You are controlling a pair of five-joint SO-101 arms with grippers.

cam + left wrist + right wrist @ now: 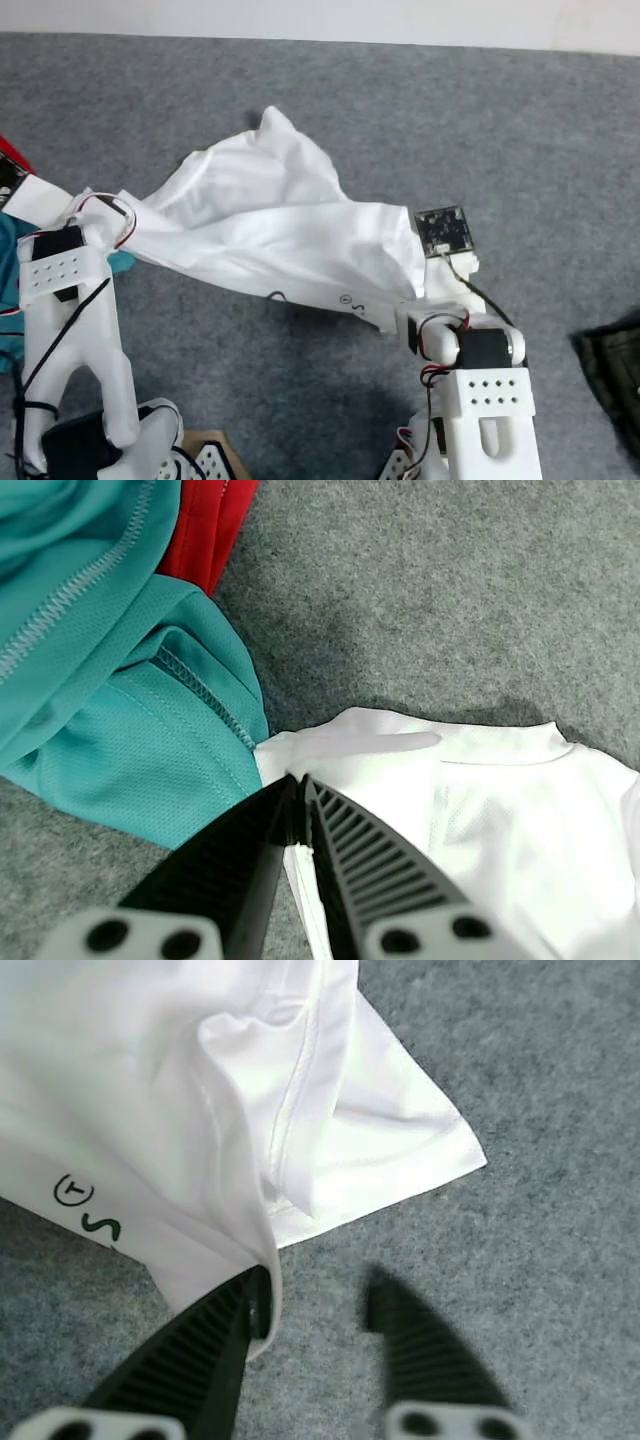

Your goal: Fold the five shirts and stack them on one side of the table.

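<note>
The white shirt (270, 225) is bunched on the tabletop (500, 120), left edge pinched in the closed left end effector (300, 810), probably to spread it; the right end effector (310, 1330) gapes, cloth against one finger.

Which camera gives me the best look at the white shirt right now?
The high view: the white shirt shows whole, bunched and stretched between both arms. The left wrist view gives a corner pinched in the left gripper; the right wrist view a hem lying against one finger of the open right gripper.
</note>
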